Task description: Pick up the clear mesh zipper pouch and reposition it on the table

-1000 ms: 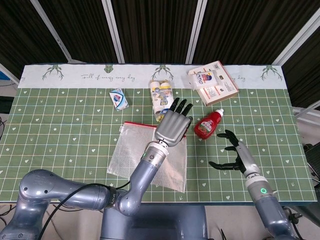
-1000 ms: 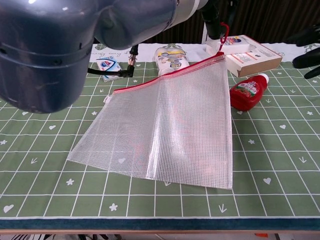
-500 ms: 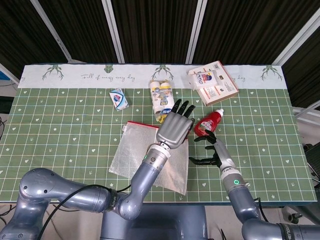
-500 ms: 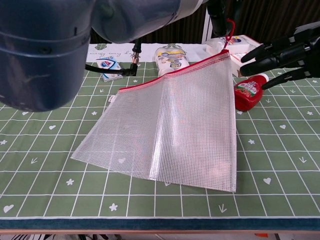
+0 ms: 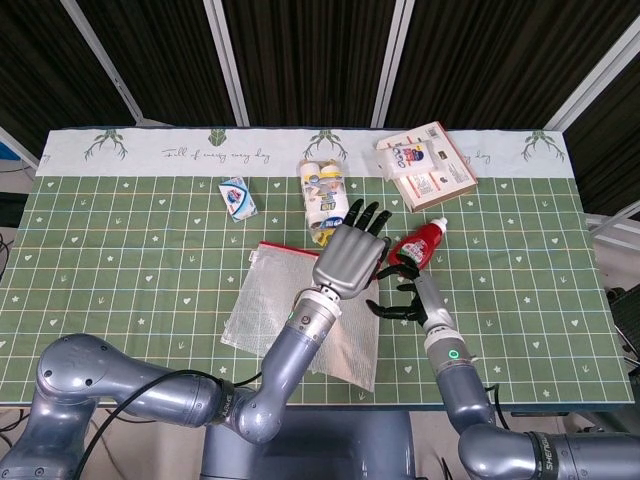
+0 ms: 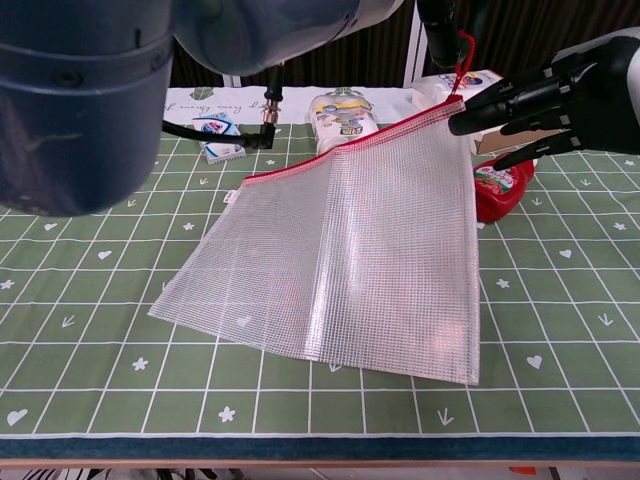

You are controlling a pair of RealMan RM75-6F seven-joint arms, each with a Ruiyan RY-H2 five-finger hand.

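Head view: green gridded table (image 5: 120, 270) with a white patterned strip along the far edge. Left hand (image 5: 350, 255) over the middle, back of the palm up, fingers stretched toward the far side, covering the pouch (image 5: 270, 310) at its far-right corner; whether anything is pinched under it cannot be told from here. Pouch sloping down from its raised far-right corner, just left of and under that hand, red zip edge on the far side. Right hand (image 5: 405, 295) just right of the left one, fingers spread and curled a little, nothing inside them, tips close to the pouch's right edge. Red bottle (image 5: 418, 243) beside it, white cap pointing away. Farther back a yellow-and-white bottle (image 5: 324, 195), a small blue-and-white packet (image 5: 238, 196) and a flat box (image 5: 430, 166). Chest view: pouch (image 6: 340, 260) filling the middle, near edge resting on the table, far-right corner lifted — red pull loop (image 6: 462, 55) caught in the left hand's dark fingers (image 6: 438, 35) at the top of the frame. Right hand (image 6: 550, 100) at the upper right, fingers apart and reaching toward that raised corner, holding nothing, tips just beside the red zip edge; touching or not cannot be told. Red bottle (image 6: 497, 190) behind the pouch's right edge.
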